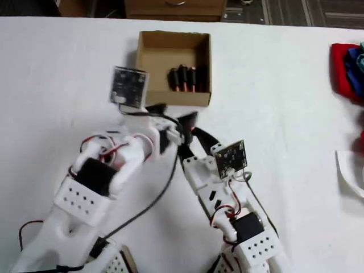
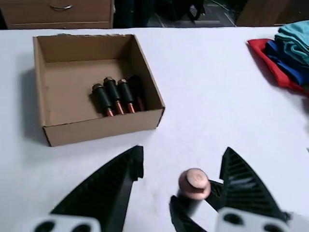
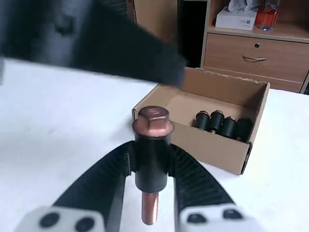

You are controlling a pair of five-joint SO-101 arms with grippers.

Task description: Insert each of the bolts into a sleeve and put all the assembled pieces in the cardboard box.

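Bolt in its sleeve: a copper bolt set through a black sleeve stands upright in my right claw, head up and threaded tip showing below. It hangs just outside the near wall of the cardboard box.
My right claw: clamped on the sleeve from both sides. Gripping the sleeve rather than the bolt should, I judge, keep the two together for the carry.
My left claw: spread wide and holding nothing, with a jaw on either side of the bolt head and touching neither. I judge it stands apart so the piece can pass without snagging.
Box: open-topped, on the white table just beyond both claws.
Already inside: four assembled pieces lie side by side against one side wall, copper tips toward the near wall. The other half of the floor is bare cardboard.
Step in hand: as I judge it, this piece goes over the near wall and is released on that bare half.
In the way: the near wall, which the threaded tip must clear, and my own left claw close around the bolt head.
Around: red and blue cloths well apart at the table's edge, and a wooden drawer cabinet behind the table. Neither is near my path.
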